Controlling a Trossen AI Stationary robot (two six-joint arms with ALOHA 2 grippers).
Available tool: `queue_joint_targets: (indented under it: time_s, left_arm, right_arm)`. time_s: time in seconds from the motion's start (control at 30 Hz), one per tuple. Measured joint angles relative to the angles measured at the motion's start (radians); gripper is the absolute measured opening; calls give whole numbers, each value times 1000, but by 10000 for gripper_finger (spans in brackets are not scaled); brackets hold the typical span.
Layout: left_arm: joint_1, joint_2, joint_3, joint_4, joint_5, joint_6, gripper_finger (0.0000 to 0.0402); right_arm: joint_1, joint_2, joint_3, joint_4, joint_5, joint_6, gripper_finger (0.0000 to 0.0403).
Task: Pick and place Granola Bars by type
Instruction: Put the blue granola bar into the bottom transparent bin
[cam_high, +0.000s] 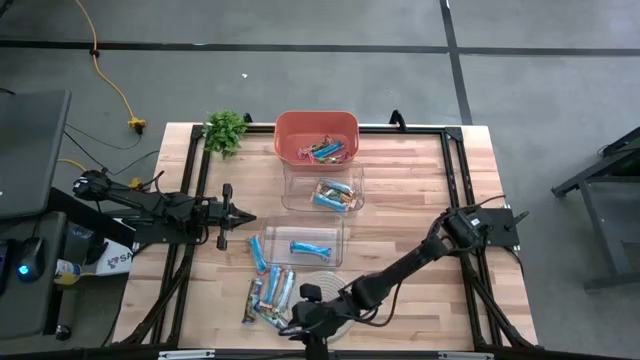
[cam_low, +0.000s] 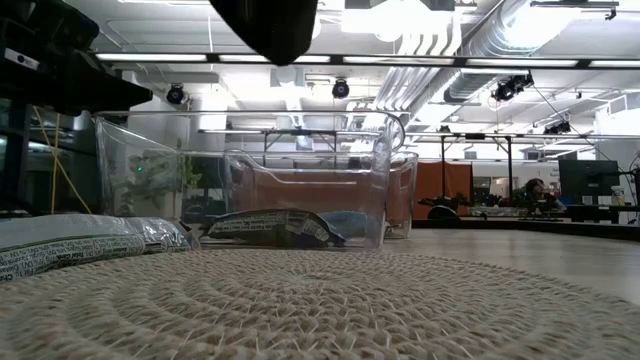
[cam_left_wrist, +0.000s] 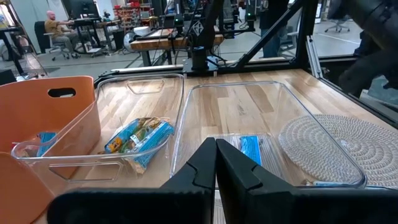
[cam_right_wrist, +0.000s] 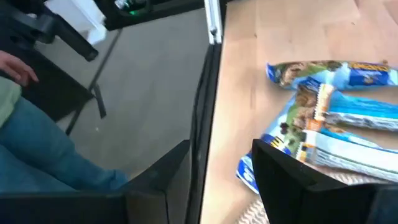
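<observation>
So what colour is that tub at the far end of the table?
The tub is orange-red, a plain salmon tone, seen best in the high view.

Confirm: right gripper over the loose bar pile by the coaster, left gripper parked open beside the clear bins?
Not quite. The left gripper is shut; the left wrist view shows its fingers pressed together. The rest holds: the right gripper is over the loose bars by the coaster, and the left sits beside the clear bins.

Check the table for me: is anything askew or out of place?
Mostly tidy. The unsorted bars lie in a loose heap at the table's near edge, some overlapping the coaster. The right gripper hovers there, fingers open. The bins' contents sit inside them. Nothing looks spilled or damaged.
</observation>
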Motion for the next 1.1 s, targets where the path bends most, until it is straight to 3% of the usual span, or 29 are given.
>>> queue_joint_targets:
  time_s: [0.23, 0.7, 0.97, 1.1]
  left_arm:
    - [0, 0, 0, 0, 0, 0, 7]
    - [0, 0, 0, 0, 0, 0, 7]
    - [0, 0, 0, 0, 0, 0, 7]
    - [0, 0, 0, 0, 0, 0, 7]
  right_arm:
    - [1, -1, -84, 61, -19, -39, 154]
    - [-21, -1, -94, 55, 33, -233, 163]
    - [-14, 36, -93, 41, -91, -364, 184]
    - [2, 79, -94, 34, -71, -395, 197]
